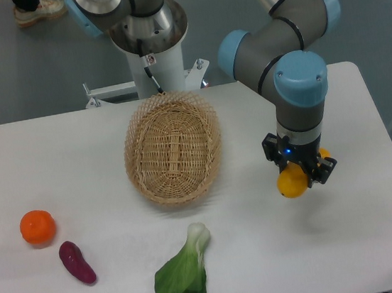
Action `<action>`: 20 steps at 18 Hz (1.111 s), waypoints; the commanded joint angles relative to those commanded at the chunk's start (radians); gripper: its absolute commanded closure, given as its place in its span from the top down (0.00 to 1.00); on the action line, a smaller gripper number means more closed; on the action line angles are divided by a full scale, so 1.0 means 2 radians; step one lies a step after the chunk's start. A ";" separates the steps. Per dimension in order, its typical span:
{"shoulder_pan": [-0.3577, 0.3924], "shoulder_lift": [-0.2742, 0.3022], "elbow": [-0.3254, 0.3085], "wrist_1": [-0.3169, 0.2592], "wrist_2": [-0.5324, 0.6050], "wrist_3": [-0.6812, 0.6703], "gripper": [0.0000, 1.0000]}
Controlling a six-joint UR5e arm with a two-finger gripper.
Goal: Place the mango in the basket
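Observation:
A yellow-orange mango [293,182] sits between the fingers of my gripper [300,169] at the right side of the white table, its lower end poking out below the fingers; a bit of it also shows behind them on the right. It does not touch the table. The light tan wicker basket [173,147] lies to the left of the gripper near the table's middle, with nothing in it.
At the left edge lies a round orange citrus fruit [37,227], with a purple eggplant [76,262] just below it. A green bok choy [183,271] lies near the front, below the basket. The robot base [148,34] stands behind the table.

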 joint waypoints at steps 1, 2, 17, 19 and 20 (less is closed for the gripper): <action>0.000 0.000 0.000 0.000 0.000 0.001 0.63; 0.000 0.000 0.000 0.000 0.000 0.000 0.63; 0.003 0.003 -0.008 -0.002 -0.002 0.001 0.62; 0.001 0.006 -0.015 -0.002 -0.001 0.001 0.62; 0.000 0.009 -0.022 -0.002 -0.002 0.001 0.62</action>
